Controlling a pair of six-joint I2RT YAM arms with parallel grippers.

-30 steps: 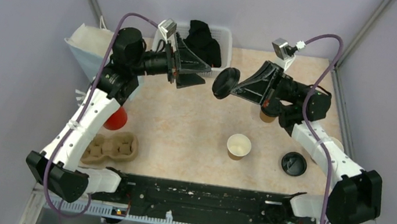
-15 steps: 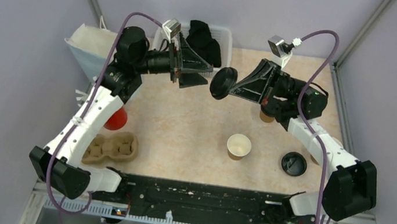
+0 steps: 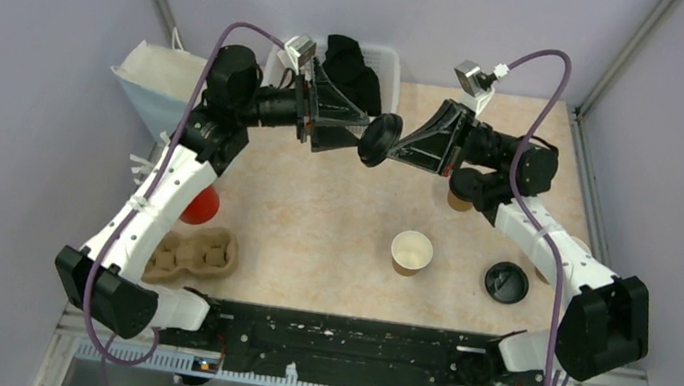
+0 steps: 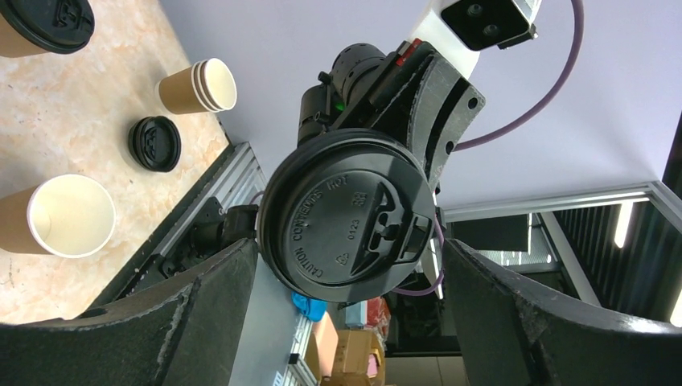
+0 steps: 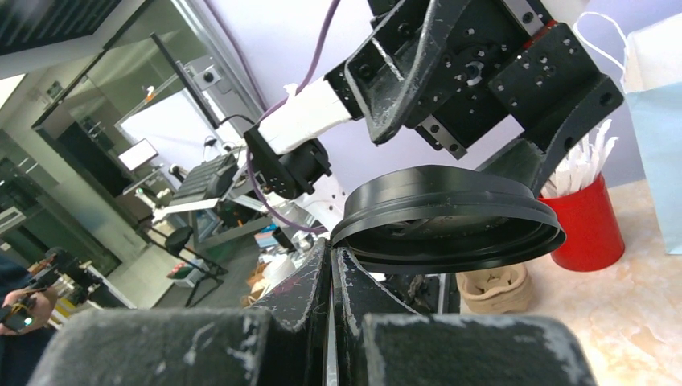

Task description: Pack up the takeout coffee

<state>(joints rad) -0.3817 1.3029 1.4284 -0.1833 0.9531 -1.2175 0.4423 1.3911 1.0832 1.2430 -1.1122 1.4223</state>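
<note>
A lab; aluminium-framed test table (image 3: 334, 222); monitor (image 5: 138, 153), cardboard boxes (image 4: 354, 354).

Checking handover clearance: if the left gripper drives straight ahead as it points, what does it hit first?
The black lid, pinched at its rim by the right gripper, squarely facing the open left gripper. How near is unclear.

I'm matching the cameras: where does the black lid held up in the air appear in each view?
Top external: black lid upper centre, in mid-air.
Left wrist: centre, face-on.
Right wrist: centre-right, edge-on, rim pinched by the right gripper.
Shared landmark: the left gripper, open beside it.
</note>
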